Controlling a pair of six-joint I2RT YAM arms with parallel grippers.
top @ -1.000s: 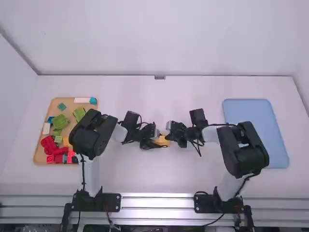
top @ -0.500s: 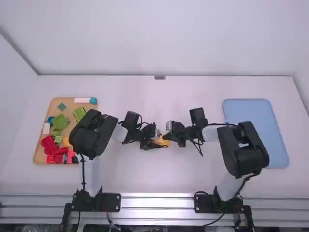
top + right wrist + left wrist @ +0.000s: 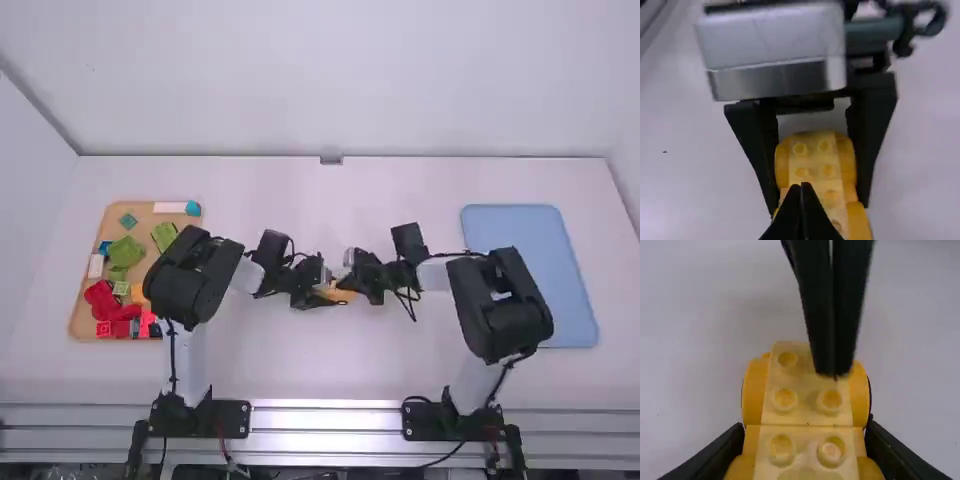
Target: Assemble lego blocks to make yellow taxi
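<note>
In the high view, my left gripper [image 3: 316, 286] and my right gripper [image 3: 354, 276] meet near the table's middle, at a yellow block assembly [image 3: 338, 294]. Its pale yellow studded bricks [image 3: 807, 412] lie end to end, with rounded orange-yellow parts [image 3: 755, 397] along both sides. My left gripper [image 3: 806, 452] is shut on those sides in the left wrist view. My right gripper [image 3: 835, 371] hangs over the studs there, fingers together. In the right wrist view, my right gripper [image 3: 801, 187] has its tips together over the studded bricks [image 3: 815, 162], hiding some of the studs.
A wooden tray [image 3: 145, 222] at the left holds green, red, blue and white blocks, partly behind the left arm. On the right lies a blue tray [image 3: 530, 232], partly covered by the right arm. A wall stands beyond the table's far edge.
My right arm has shifted slightly to the left, its gripper staying over the yellow assembly. The left arm looks unmoved.
</note>
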